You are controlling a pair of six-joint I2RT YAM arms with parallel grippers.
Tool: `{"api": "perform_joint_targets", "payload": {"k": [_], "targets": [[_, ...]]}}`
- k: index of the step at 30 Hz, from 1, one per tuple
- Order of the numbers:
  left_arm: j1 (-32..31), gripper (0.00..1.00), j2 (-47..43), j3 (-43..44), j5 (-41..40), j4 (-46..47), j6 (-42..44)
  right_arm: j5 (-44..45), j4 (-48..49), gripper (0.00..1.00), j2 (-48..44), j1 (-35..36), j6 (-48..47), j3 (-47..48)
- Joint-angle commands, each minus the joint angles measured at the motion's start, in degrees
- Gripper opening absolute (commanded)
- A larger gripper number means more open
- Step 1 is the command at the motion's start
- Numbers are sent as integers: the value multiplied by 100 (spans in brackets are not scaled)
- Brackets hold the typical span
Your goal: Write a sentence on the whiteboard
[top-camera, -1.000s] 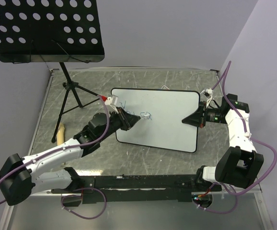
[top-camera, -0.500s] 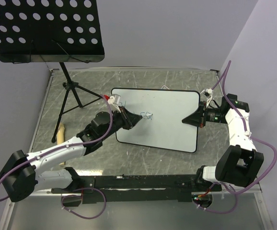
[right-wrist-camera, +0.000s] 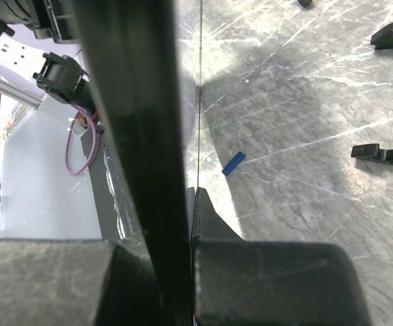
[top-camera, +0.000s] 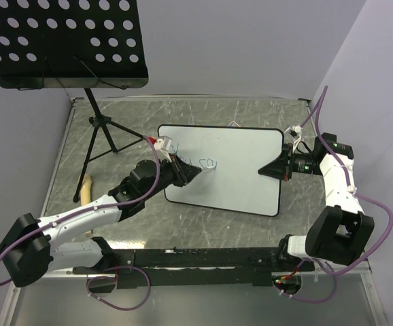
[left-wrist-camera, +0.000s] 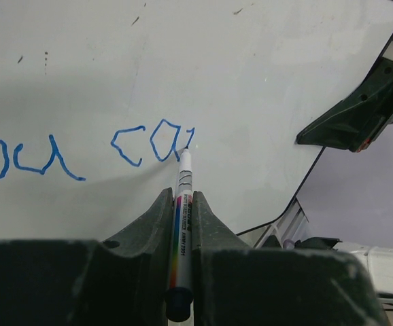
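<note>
Starting left: found left claw (left-wrist-camera: 183, 198) clamped on marker (left-wrist-camera: 185, 173), tip touching the blue sentence (left-wrist-camera: 152, 142), legible as "ou ca". Found whiteboard (top-camera: 244, 180) centred on the desk (top-camera: 203, 112), glossy, black-framed; bare writing room across its right half and lower part. Found right claw (top-camera: 270, 171) closed on its right edge. Noted lettering extended rightward against a second ago.

1. The top view is bright, evenly lit and sharp.
2. In the left wrist view, a soft grey shadow falls on the whiteboard (left-wrist-camera: 251, 81) left of the marker (left-wrist-camera: 183, 197); the bottom foreground is blurred.
3. In the right wrist view, scratches on the table (right-wrist-camera: 305, 136) glare white; the dark foreground is out of focus.
</note>
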Motion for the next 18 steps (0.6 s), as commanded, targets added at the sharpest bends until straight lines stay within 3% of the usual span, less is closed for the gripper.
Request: {"api": "perform_joint_targets", "payload": {"k": [1, 18], "targets": [[24, 1, -89, -124, 64, -31, -10, -1442, -76, 0, -71, 7, -219, 316], [50, 1, -248, 139, -50, 338, -28, -1433, -94, 0, -80, 7, -237, 325]]}}
